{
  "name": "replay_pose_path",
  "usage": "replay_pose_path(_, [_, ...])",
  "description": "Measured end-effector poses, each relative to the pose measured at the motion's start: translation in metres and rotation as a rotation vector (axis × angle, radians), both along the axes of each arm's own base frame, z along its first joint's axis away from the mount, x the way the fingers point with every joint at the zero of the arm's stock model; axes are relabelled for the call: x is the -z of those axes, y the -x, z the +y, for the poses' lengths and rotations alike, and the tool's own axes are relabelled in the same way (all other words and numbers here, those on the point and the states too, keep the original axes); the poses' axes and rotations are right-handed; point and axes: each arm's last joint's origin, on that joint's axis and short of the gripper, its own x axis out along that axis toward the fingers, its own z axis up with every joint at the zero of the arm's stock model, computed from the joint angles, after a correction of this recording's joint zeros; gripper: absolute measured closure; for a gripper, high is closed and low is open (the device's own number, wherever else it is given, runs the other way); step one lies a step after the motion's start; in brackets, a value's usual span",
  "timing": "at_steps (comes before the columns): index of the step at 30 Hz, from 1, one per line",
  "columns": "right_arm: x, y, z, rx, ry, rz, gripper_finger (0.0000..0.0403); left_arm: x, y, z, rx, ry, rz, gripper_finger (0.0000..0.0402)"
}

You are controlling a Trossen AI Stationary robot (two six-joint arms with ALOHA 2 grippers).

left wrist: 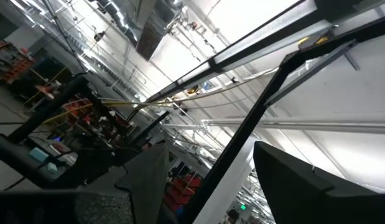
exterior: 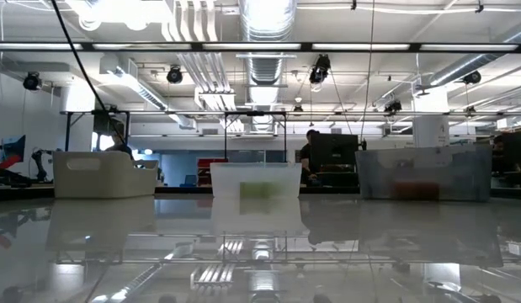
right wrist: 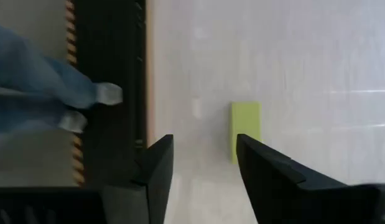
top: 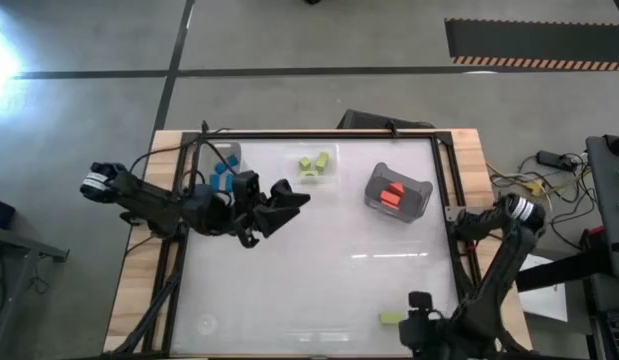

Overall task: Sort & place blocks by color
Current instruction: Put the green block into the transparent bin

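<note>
One yellow-green block lies flat on the table by the near edge. My right gripper hangs over it, open and pointing down. In the right wrist view the block sits in line with one finger, not in the gap of the gripper. Blue blocks lie in an opaque pale bin, green ones in a clear one, red ones in a grey bin. My left gripper is open and empty above the table's middle left; its wrist view looks up at the ceiling. My right gripper comes from above with one finger in front of the yellow-green block's near end. That finger does not touch the block. The block lies flat on the table.
The three bins stand in a row along the far side: opaque pale bin, middle bin, grey bin. A black frame borders the white table. A person's legs and shoes stand just beyond the near edge. Bare surface fills the middle.
</note>
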Motion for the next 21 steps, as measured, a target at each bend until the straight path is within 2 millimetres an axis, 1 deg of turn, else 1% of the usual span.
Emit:
replay_pose_path(4, [0.028,-0.006,0.007,-0.013,0.097,0.023,0.0219,0.001,-0.001,0.0,-0.011,0.037,0.008,0.0183])
replay_pose_path(7, [0.044,-0.007,0.009,-0.01,0.141,0.047,0.0204,0.001,-0.001,0.001,-0.022,0.044,0.01,0.0183])
replay_pose_path(14, [0.064,-0.003,-0.003,0.025,0.193,0.056,0.0175,0.0,0.0,0.001,-0.025,0.046,0.007,0.0183])
replay_pose_path(21, [0.083,0.003,-0.013,0.022,0.122,0.017,0.0163,0.002,0.0,0.002,-0.05,0.062,0.017,0.0183])
